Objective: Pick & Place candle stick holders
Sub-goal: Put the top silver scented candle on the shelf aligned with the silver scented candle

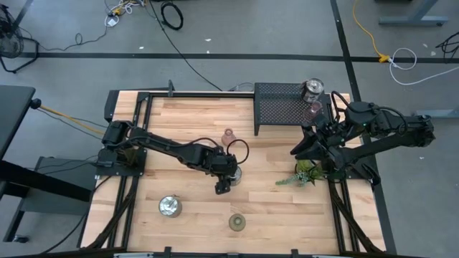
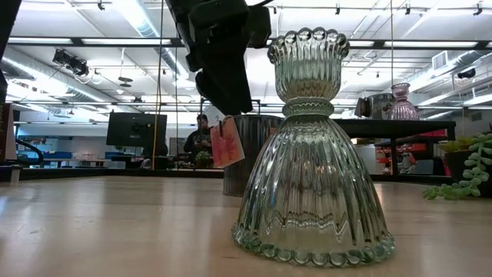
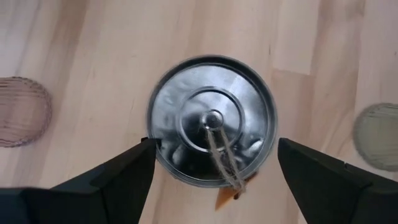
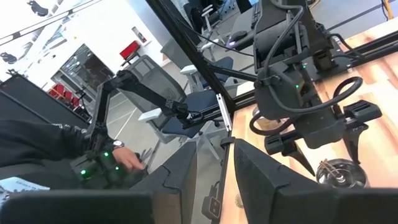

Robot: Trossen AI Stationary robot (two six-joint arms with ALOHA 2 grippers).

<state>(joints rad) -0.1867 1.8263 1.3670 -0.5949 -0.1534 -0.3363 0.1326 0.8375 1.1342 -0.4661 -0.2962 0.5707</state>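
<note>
From above, we see the left gripper (image 1: 228, 179) reaching to the middle of the wooden table (image 1: 186, 129), standing over a silver holder (image 1: 235, 174) that is mostly hidden beneath it. A pinkish glass holder (image 1: 229, 135) sits just beyond the arm. Nearer the front edge lie another silver holder (image 1: 170, 206) and an olive-green holder (image 1: 237, 222). On the black mesh rack (image 1: 280, 107) stand a third silver holder (image 1: 313, 89) and a second pinkish one (image 1: 313, 110). The right gripper (image 1: 307, 147) waits by the rack, near the plant sprig (image 1: 305, 173).

At table height, we see a ribbed glass holder (image 2: 311, 154) upright and close to the camera. Behind it the left gripper (image 2: 223, 77) hangs above a dark metal holder (image 2: 246, 154) with an orange tag (image 2: 227, 142).

Through the left wrist camera, we look down into the silver holder (image 3: 211, 121), upright on the wood, a string lying across its base. The two fingers (image 3: 118, 174) stand wide apart, one either side of its rim; the left one is just at the rim, the other stays clear, and nothing is gripped.

Through the right wrist camera, our own fingers (image 4: 180, 174) leave only a narrow gap and hold nothing. Farther off the left gripper (image 4: 326, 146) straddles the silver holder (image 4: 339, 173). A person's hand (image 4: 127, 158) shows beyond the table.
</note>
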